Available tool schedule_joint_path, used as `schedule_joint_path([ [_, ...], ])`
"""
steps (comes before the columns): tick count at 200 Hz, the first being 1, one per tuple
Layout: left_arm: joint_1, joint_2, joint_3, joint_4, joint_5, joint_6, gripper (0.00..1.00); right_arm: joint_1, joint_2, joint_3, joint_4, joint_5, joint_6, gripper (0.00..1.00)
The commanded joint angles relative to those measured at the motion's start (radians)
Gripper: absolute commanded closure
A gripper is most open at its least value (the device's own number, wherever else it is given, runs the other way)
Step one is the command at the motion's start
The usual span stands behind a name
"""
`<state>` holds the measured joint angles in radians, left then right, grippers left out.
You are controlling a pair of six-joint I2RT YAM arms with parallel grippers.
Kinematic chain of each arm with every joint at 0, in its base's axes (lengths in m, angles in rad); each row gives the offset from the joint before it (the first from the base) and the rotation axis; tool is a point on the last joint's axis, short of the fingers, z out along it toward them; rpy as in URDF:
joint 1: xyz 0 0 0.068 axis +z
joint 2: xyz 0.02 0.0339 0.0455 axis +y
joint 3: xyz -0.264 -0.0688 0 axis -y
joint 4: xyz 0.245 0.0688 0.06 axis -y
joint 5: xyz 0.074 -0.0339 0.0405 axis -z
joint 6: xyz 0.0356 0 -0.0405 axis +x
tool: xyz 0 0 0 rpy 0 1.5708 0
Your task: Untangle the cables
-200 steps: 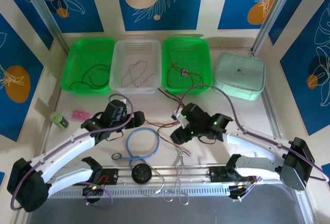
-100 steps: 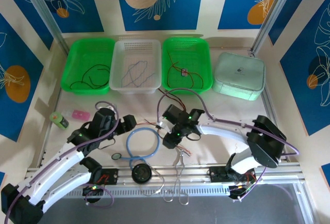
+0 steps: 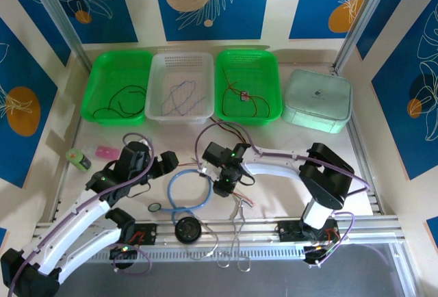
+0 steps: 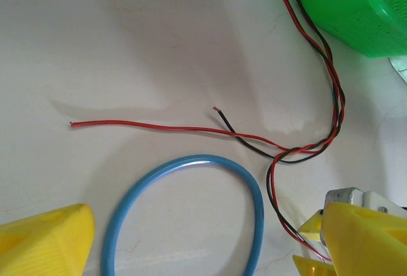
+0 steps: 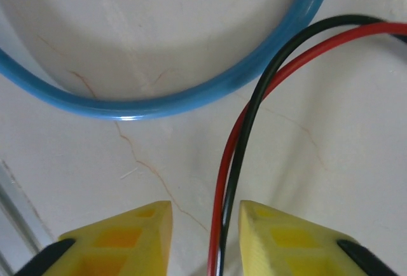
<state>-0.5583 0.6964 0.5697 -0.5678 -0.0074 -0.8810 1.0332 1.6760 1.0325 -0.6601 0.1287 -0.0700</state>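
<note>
Right gripper (image 5: 205,215) sits at the right edge of the blue tube loop (image 5: 140,107), jaws parted; the red-and-black cables (image 5: 229,161) run between its fingers, just outside the loop. Left gripper (image 3: 165,163) hangs at the loop's upper left, spread wide and holding nothing.

Words and numbers: none can be read in any view.
Pale green box lid (image 3: 318,100): a small dark mark sits on top, too small to read.
Little green bottle (image 3: 79,159): if it has a label, it is too small to tell.
Little pink thing (image 3: 107,152): too small and blurry to read.
Blue wall panels (image 3: 209,3): they carry drawn leaves and round shapes, and these are pictures, not letters.
</note>
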Motion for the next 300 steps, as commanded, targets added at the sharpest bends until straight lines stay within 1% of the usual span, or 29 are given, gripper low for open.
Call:
schedule_joint_path([
  [1, 0.008, -0.012, 0.038, -0.048, 0.001, 0.032, 0.08, 0.009, -0.001, 0.032, -0.042, 0.028, -0.036, 0.77],
  [11, 0.009, -0.012, 0.046, -0.059, -0.001, 0.040, 0.08, 0.013, -0.002, 0.034, -0.048, 0.046, -0.055, 0.85],
  [20, 0.009, -0.012, 0.052, -0.065, -0.003, 0.042, 0.08, 0.015, -0.002, 0.038, -0.062, 0.052, -0.082, 0.88],
  [38, 0.009, -0.014, 0.058, -0.070, -0.003, 0.043, 0.08, 0.016, -0.001, 0.038, -0.083, 0.089, -0.122, 0.94],
  [63, 0.010, -0.015, 0.063, -0.073, -0.003, 0.045, 0.08, -0.003, -0.023, 0.028, -0.084, 0.091, -0.148, 0.99],
  [94, 0.009, -0.014, 0.075, -0.077, -0.005, 0.051, 0.08, -0.020, -0.065, 0.019, -0.078, 0.130, -0.167, 1.00],
  [128, 0.010, -0.008, 0.119, -0.111, -0.014, 0.143, 0.08, -0.055, -0.149, 0.018, -0.061, 0.167, -0.185, 1.00],
  [152, 0.010, -0.014, 0.149, -0.121, -0.013, 0.185, 0.08, -0.101, -0.222, 0.018, -0.055, 0.133, -0.191, 1.00],
  [178, 0.009, -0.008, 0.171, -0.104, 0.008, 0.195, 0.08, -0.157, -0.296, 0.032, -0.051, 0.072, -0.184, 1.00],
  [215, 0.011, 0.033, 0.228, -0.070, 0.069, 0.217, 0.09, -0.232, -0.414, 0.063, 0.003, -0.001, -0.121, 1.00],
  [238, 0.012, 0.105, 0.372, -0.125, 0.132, 0.284, 0.09, -0.278, -0.485, 0.069, 0.069, -0.086, -0.057, 1.00],
  [264, 0.012, 0.219, 0.570, -0.213, 0.185, 0.345, 0.09, -0.325, -0.521, 0.066, 0.136, -0.170, 0.039, 1.00],
  [281, 0.013, 0.279, 0.663, -0.238, 0.211, 0.359, 0.09, -0.353, -0.542, 0.055, 0.198, -0.160, 0.130, 1.00],
  [300, 0.012, 0.322, 0.721, -0.241, 0.221, 0.365, 0.10, -0.383, -0.577, 0.023, 0.294, -0.194, 0.232, 1.00],
])
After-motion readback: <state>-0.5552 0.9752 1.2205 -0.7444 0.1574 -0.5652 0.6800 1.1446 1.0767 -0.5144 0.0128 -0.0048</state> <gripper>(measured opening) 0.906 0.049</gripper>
